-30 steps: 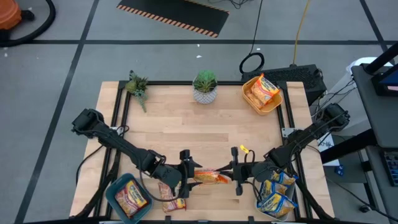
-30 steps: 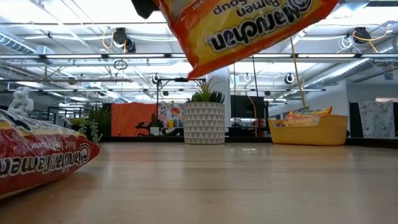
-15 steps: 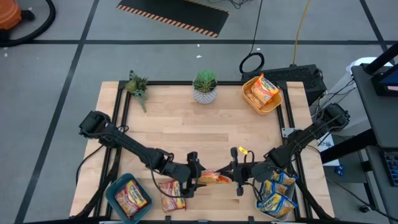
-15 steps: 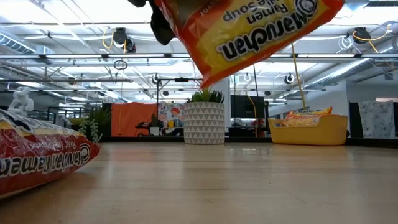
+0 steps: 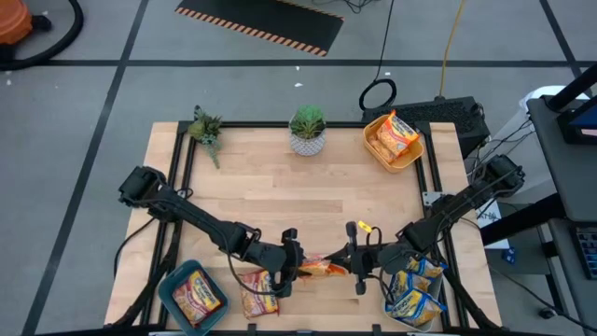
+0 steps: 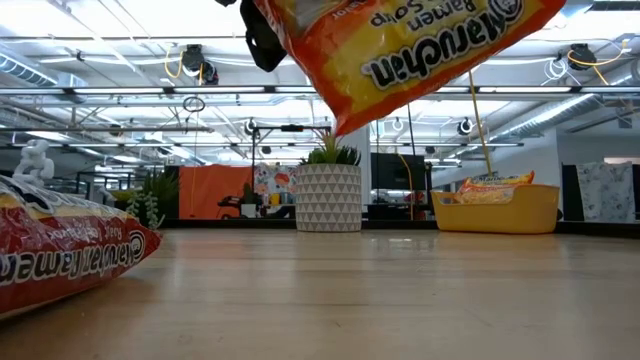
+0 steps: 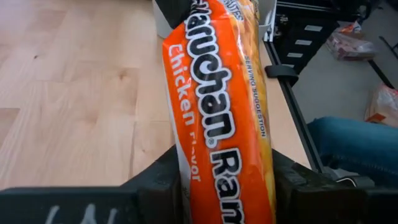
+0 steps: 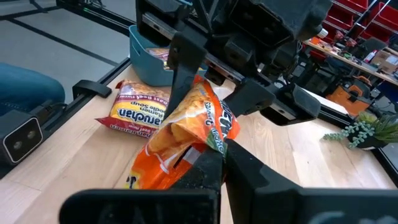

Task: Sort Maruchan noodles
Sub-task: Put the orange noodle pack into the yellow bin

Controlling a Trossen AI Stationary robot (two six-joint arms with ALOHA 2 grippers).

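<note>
Low in the middle of the high view, both grippers meet on one crinkly orange-and-yellow plastic Maruchan chicken ramen packet (image 5: 317,269), held up off the pale wooden table (image 5: 280,205). The right gripper (image 5: 353,268) pinches the packet's right end with its fingers fully closed on the wrapper; its wrist view shows the dark tips clamped on a bunched corner. The left gripper (image 5: 291,268) has its two dark fingers (image 7: 163,179) on either side of the packet's other end, pressing against both long edges, so it is grasping the packet too at a half-open width. In the low view the packet (image 6: 400,55) hangs tilted across the upper centre of the frame, clear of the tabletop.

A red ramen packet (image 5: 259,301) lies flat on the table at lower left, beside a teal bin (image 5: 191,291) holding another packet. Blue-and-yellow packets (image 5: 413,289) sit at lower right. A yellow bin (image 5: 393,142) with a packet stands at upper right.
</note>
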